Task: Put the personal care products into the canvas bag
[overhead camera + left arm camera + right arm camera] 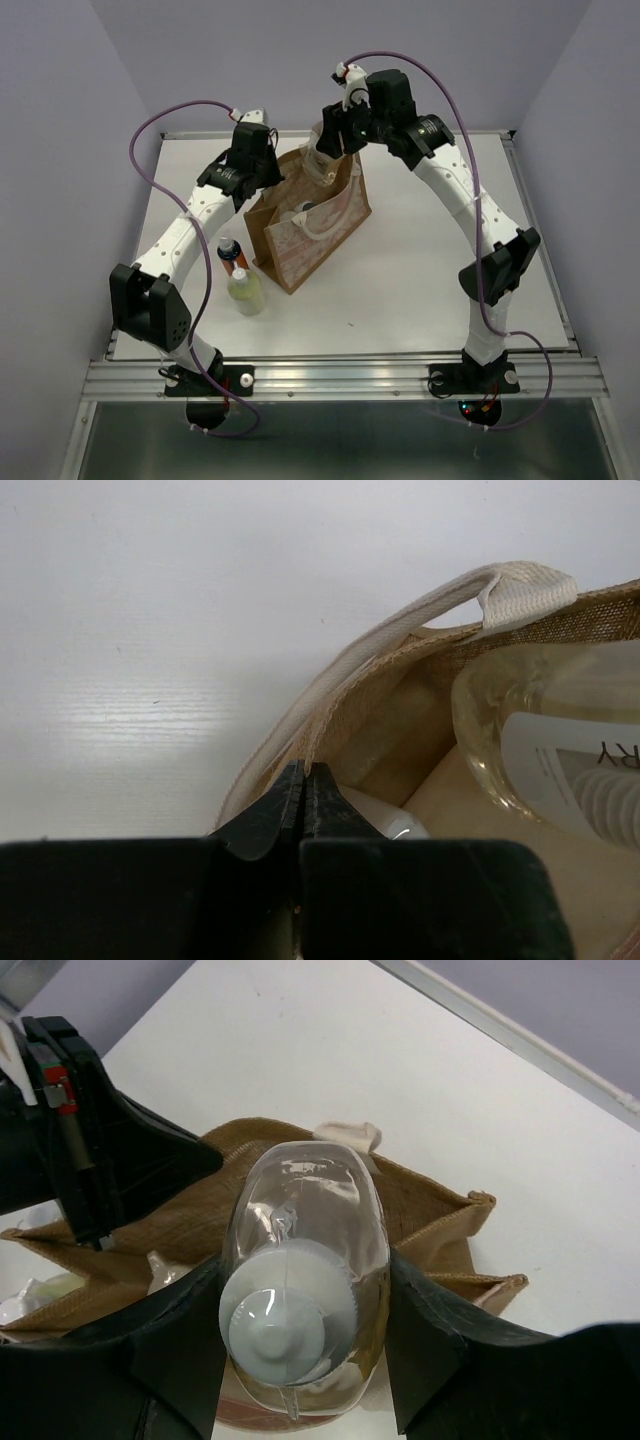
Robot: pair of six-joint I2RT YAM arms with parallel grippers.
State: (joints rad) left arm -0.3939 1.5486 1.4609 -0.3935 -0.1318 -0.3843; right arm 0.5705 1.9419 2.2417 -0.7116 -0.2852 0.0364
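Two, orange bottle (231,257) and yellow-green bottle (246,292), are standing beside canvas bag (315,235). Left gripper (303,780) is pinching its rim; right gripper (305,1310) is clamping clear bottle (305,1220) over its mouth.

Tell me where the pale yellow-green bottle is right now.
In the top view, the pale yellow-green bottle sits on the table left of the canvas bag, on the near side of the orange bottle.

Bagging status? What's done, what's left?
Done: at least one white item lies inside the bag. In hand: the right tool holds a clear bottle over the opening, while the left tool pinches the bag's rim. Left: the orange bottle and yellow-green bottle stand on the table beside the bag.
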